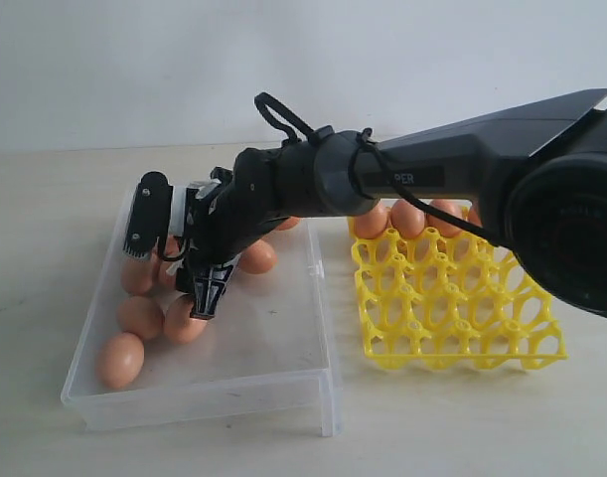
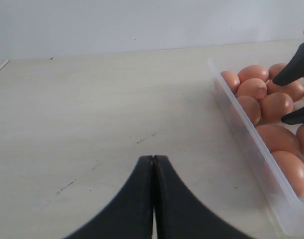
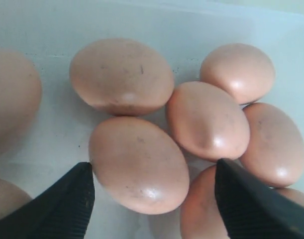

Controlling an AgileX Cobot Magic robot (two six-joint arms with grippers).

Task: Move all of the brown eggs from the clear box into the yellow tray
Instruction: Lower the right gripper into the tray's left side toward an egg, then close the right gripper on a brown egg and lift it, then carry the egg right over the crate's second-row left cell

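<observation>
**Clear box** (image 1: pixel 273 338): it lay on the desk (image 1: pixel 432 427) at the left side of the scene. Its small clip tab (image 1: pixel 318 268) faced the yellow tray. It held the brown eggs (image 1: pixel 119 360), which were gathered at its left end. Most of them touched one another, and one (image 1: pixel 256 256) lay a little apart toward the middle.

**Yellow tray** (image 1: pixel 452 308): it sat on the desk just to the right of the box, near it but apart. Four eggs (image 1: pixel 407 217) showed in the cups of its back row. The arm crossed in front of that row and hid part of it.

**Right gripper** (image 1: pixel 169 278): it reached across from the right side and dipped into the box over the cluster of eggs. In the wrist view its fingers (image 3: pixel 57 204) stood wide apart, one on each side of a single egg (image 3: pixel 139 164) lying on the box floor among its neighbours. One finger came very close to the shell, but I could not tell whether it touched. The egg was not clamped.

**Left gripper** (image 2: pixel 152 162): it hung over the bare desk outside the left wall of the box. Its fingers (image 2: pixel 137 199) were pressed flat together with nothing between them. From its own camera the box wall (image 2: pixel 241 134) ran alongside, with the eggs packed behind it. The dark tips of the other gripper's fingers (image 2: pixel 293 67) poked in above those eggs.
</observation>
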